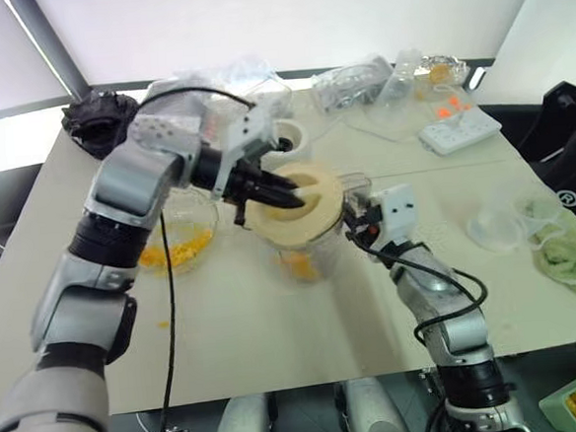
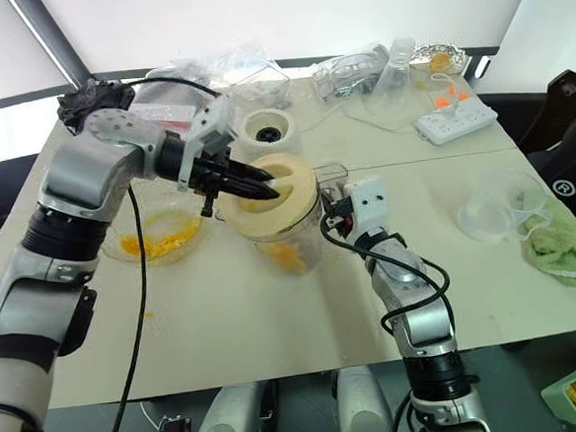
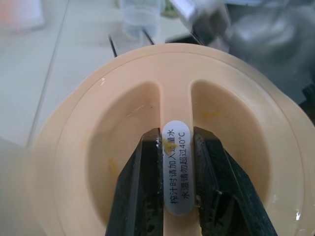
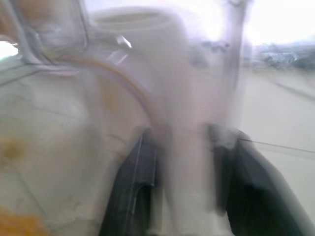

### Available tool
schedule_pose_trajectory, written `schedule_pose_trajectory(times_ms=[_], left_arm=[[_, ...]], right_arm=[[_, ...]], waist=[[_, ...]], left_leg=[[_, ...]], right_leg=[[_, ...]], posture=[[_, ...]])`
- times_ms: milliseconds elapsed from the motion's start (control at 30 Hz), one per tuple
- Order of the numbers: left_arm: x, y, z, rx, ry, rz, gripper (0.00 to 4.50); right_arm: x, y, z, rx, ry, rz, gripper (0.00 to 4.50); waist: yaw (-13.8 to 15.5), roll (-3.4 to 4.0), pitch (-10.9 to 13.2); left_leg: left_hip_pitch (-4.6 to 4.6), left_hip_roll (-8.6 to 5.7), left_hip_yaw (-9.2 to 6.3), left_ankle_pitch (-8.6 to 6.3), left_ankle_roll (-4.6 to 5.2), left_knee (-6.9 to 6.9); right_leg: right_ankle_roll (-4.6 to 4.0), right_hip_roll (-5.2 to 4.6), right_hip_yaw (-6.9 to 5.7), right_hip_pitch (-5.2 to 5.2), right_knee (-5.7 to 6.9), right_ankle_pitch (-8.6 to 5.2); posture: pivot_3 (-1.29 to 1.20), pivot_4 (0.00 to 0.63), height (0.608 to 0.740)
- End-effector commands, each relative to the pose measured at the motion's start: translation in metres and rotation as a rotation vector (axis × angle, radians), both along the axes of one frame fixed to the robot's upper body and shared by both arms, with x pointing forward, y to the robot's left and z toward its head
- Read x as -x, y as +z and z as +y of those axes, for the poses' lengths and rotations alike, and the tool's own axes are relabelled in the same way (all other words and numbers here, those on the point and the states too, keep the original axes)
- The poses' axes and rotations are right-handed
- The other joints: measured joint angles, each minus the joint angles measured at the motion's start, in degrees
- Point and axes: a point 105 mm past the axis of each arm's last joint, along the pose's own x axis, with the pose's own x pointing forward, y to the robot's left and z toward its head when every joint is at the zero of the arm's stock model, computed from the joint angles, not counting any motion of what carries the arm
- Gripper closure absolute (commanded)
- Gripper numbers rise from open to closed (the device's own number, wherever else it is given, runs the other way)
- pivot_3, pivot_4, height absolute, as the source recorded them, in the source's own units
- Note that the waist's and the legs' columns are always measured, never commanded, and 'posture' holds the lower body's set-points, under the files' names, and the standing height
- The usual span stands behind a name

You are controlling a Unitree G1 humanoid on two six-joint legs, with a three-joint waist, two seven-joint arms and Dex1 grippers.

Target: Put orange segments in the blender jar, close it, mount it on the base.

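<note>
The clear blender jar [image 1: 311, 256] is held up over mid-table with orange segments [image 2: 286, 257] at its bottom. A round cream lid [image 1: 312, 212] lies over its mouth, somewhat tilted. My left gripper [image 3: 176, 136] reaches in from the left and is shut on the lid's middle ridge, which carries a white label. My right gripper [image 4: 184, 140] is shut on the jar's side handle [image 2: 331, 185] from the right. The cream-white base [image 2: 265, 129] with its black socket stands just behind the jar. More orange segments lie in a glass bowl [image 2: 120, 220] left of the jar.
A white power strip [image 2: 456, 118] and clear plastic bags [image 1: 358, 83] lie at the back. Clear tubs [image 2: 500, 206] and a green cloth [image 2: 567, 241] sit at the right. A black bundle [image 1: 93, 119] is at the far left corner. A cable crosses the table behind.
</note>
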Motion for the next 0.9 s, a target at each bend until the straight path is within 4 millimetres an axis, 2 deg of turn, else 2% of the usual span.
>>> schedule_pose_trajectory(times_ms=[33,167,333,467,567,700,900], left_arm=[[-0.009,-0.030,0.025,-0.100,0.129,0.139,4.24],[-0.011,-0.029,0.024,-0.113,0.131,0.121,4.24],[-0.013,-0.043,0.023,-0.168,0.150,0.070,4.24],[-0.023,-0.066,0.022,-0.224,0.280,0.060,4.24],[-0.027,-0.076,0.025,-0.253,0.369,0.081,4.24],[-0.037,-0.083,0.029,-0.282,0.514,0.100,4.24],[-0.045,-0.080,0.030,-0.268,0.627,0.164,4.24]], right_arm=[[0.008,0.071,-0.025,-0.088,-0.094,-0.312,3.44],[0.009,0.071,-0.024,-0.080,-0.099,-0.323,3.44],[0.009,0.072,-0.024,-0.080,-0.100,-0.332,3.44],[0.009,0.074,-0.023,-0.054,-0.107,-0.340,3.44],[0.008,0.076,-0.023,-0.039,-0.125,-0.357,3.44],[0.008,0.082,-0.027,-0.005,-0.174,-0.401,3.44],[0.007,0.083,-0.028,0.015,-0.209,-0.436,3.44]], waist=[[0.0,0.03,0.0],[-0.1,0.03,0.0],[-0.1,0.03,0.0],[0.3,0.04,0.0],[0.4,0.03,-0.1],[0.4,0.05,-0.1],[0.4,0.07,-0.1]], left_leg=[[-0.05,-0.01,0.02,0.01,-0.01,0.00],[-0.23,-0.02,0.03,0.01,-0.02,0.00],[-0.25,-0.02,0.02,0.01,-0.02,0.00],[-0.22,-0.02,0.00,0.03,-0.05,0.02],[-0.03,-0.04,0.00,0.04,-0.06,0.08],[0.67,-0.02,-0.04,0.03,-0.06,0.08],[0.77,0.02,-0.10,0.03,-0.06,0.07]], right_leg=[[0.00,-0.01,0.01,-0.06,0.01,0.00],[0.00,-0.02,0.02,-0.24,0.02,0.01],[0.00,-0.02,0.02,-0.27,0.02,0.01],[0.00,-0.04,0.02,-0.22,0.03,0.01],[0.00,-0.06,0.01,0.04,0.02,0.01],[-0.16,-0.07,-0.02,0.80,-0.08,-0.13],[-0.14,-0.10,-0.06,1.00,-0.25,-0.16]], posture=[[0.00,0.150,0.740],[0.00,0.150,0.740],[0.00,0.150,0.740],[0.00,0.150,0.740],[0.00,0.150,0.740],[0.00,0.150,0.740],[0.00,0.150,0.740]])
